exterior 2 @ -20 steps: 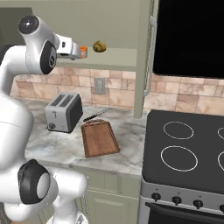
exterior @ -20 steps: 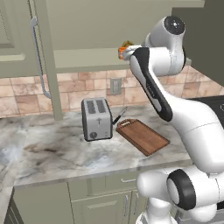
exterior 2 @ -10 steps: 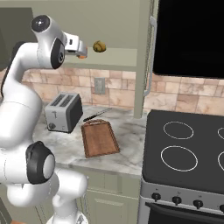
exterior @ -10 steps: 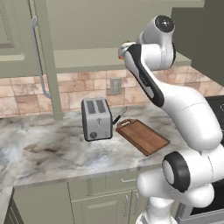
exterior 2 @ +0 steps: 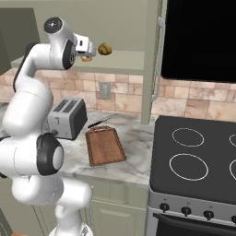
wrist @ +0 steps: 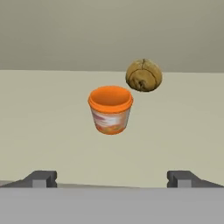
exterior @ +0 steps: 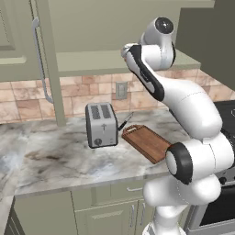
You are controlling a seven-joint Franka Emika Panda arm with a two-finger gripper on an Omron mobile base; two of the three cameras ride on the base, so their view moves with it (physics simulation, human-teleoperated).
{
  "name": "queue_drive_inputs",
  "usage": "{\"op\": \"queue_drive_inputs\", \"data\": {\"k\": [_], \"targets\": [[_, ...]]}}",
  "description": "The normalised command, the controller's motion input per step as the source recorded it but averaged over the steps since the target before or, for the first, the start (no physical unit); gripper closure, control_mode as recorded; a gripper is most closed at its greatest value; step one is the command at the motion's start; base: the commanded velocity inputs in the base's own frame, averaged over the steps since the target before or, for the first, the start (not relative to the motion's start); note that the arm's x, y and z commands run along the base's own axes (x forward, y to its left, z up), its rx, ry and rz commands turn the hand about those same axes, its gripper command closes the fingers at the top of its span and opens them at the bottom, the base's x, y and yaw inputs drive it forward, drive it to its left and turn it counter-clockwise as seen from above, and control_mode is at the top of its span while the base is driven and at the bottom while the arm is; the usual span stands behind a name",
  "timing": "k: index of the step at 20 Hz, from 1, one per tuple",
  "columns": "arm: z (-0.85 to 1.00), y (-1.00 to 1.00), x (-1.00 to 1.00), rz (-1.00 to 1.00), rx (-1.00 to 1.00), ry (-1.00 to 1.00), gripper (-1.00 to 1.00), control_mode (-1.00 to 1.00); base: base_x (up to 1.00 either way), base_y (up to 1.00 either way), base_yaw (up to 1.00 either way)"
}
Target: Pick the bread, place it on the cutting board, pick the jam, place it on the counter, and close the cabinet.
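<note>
Hand [wrist: 112, 178] spread wide, nothing between the two dark fingertips [wrist: 41, 178]; it's up at shelf height, pointing into the open olive-green upper wall cabinet [exterior 2: 133, 57].

Just ahead of the hand on the cabinet shelf: small orange cylindrical jam jar [wrist: 110, 109], upright, roughly centred between the fingers but apart from them, not touched. Behind it and a bit to the right in the hand view: small round golden-brown bread bun [wrist: 144, 75], cracked crust, close to the jar; can't tell if they touch. In the right base view the bun [exterior 2: 105, 49] sits on the shelf just past the hand, with a sliver of the orange jar [exterior 2: 85, 58] showing under the wrist.

Below on the grey-and-white marbled stone tabletop [exterior: 55, 158]: flat reddish-brown wooden cutting board [exterior: 148, 142] with darker rim, lying flat near the front edge, nothing on it. Silver two-slot toaster [exterior: 101, 124] just to its left, near but apart. A thin dark knife-like utensil [exterior: 125, 121] lies between the toaster and the board's far end.

Cabinet door with a long vertical silver bar handle [exterior: 40, 62] stands swung open at left. Black stovetop [exterior 2: 198, 156] to the right of the tabletop.
</note>
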Motion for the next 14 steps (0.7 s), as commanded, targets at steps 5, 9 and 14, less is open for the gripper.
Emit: {"op": "queue_drive_inputs", "data": {"k": [5, 9, 14], "targets": [[0.00, 0.01, 0.42, 0.00, 0.00, 0.00, -1.00, -1.00, 0.00, 0.00, 0.00], [0.00, 0.02, 0.27, 0.00, 0.00, 0.05, -1.00, -1.00, 0.00, 0.00, 0.00], [0.00, 0.01, 0.19, 0.00, 0.00, 0.07, -1.00, -1.00, 0.00, 0.00, 0.00]]}}
